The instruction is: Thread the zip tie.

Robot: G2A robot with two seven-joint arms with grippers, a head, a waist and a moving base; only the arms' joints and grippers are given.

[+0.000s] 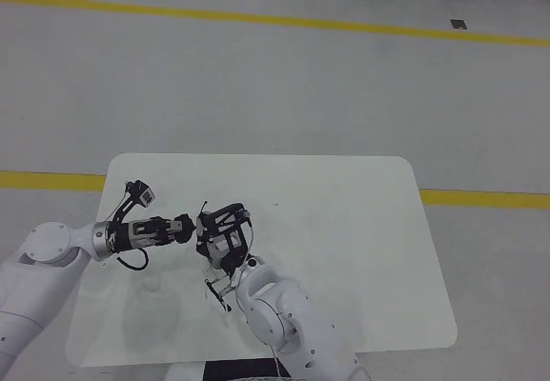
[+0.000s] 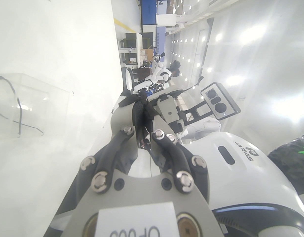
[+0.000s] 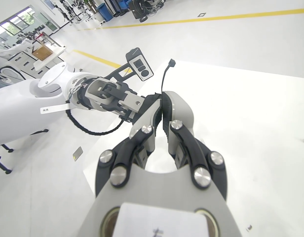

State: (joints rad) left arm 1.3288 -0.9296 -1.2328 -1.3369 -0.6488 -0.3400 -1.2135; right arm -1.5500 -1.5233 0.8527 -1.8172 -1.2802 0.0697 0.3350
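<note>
Right wrist view: right gripper (image 3: 162, 104) is clamping the zip tie (image 3: 163, 80) above the worktop (image 3: 240, 114), with the tie's head end sticking up free. Left gripper (image 3: 150, 100) is pressing closed just beside it; I cannot tell whether it is holding the tail. Threading looks not yet done. Clear box (image 2: 43, 92) of spare ties (image 2: 19, 117) is sitting apart, not obstructing.

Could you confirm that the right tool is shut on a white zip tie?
Not quite: the zip tie is black, not white. The right wrist view shows the right tool shut on it.
</note>
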